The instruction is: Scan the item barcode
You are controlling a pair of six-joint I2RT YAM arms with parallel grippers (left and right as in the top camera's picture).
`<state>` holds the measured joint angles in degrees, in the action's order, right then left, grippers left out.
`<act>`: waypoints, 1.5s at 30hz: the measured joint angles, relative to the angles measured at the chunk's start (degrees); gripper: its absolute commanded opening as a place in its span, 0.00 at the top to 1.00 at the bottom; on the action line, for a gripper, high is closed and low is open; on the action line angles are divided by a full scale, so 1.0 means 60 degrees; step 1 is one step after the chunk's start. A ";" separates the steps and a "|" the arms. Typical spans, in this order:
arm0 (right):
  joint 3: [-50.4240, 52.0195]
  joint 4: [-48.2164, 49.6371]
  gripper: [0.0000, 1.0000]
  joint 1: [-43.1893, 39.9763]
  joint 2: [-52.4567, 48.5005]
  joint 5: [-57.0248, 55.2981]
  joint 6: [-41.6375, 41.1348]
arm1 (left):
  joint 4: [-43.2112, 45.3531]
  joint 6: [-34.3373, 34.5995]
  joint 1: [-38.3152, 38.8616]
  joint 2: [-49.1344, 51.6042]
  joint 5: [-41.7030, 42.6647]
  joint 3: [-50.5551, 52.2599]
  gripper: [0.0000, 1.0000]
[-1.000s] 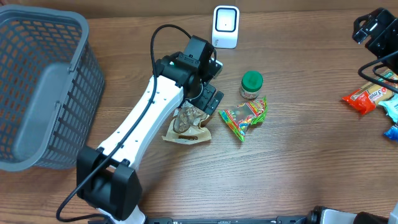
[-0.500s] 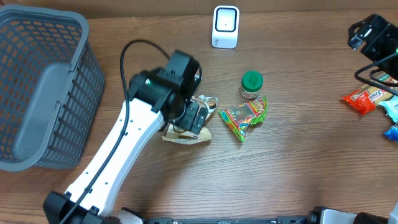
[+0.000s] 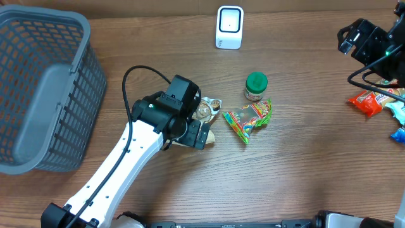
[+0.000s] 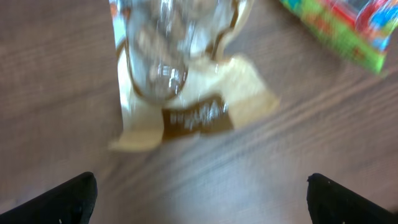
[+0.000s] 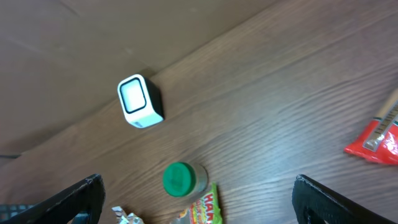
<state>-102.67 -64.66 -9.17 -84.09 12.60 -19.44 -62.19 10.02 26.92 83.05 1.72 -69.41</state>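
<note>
Honestly barely started: left claw [image 4: 205, 202] gaping over the tan snack pouch [image 4: 180, 93] in the middle of the desk [image 3: 304, 177], right claw [image 3: 353, 39] open and empty too, nothing at the far-edge scanner [image 3: 229, 26] yet.

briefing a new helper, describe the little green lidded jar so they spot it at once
On the brown wooden table, find the white rounded scanner box at the far edge. Nearer and slightly right stands the small green-lidded jar, beside a colourful flat candy packet; nothing else there is round and green-topped.
</note>
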 measured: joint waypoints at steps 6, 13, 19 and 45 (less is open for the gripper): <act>0.0000 0.0022 0.04 0.0000 0.0000 0.0295 0.0004 | 0.1064 -0.0189 0.0000 0.0510 -0.0047 0.0270 0.00; 0.0000 0.0015 0.04 0.0000 0.0000 0.0433 0.0076 | 0.2208 0.0379 0.0004 0.1188 -0.0372 0.1009 0.00; 0.0000 0.0022 0.04 0.0000 0.0000 0.0441 0.0142 | 0.3228 0.1173 0.0288 0.1188 -0.1100 0.1614 0.00; 0.0000 -0.0160 0.04 0.0000 0.0000 0.0444 0.0208 | 0.4743 0.2408 0.1876 0.1188 -0.2922 0.3967 0.00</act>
<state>-102.67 -65.63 -9.17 -84.09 15.27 -18.20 -33.74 24.47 38.17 90.17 -15.81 -45.60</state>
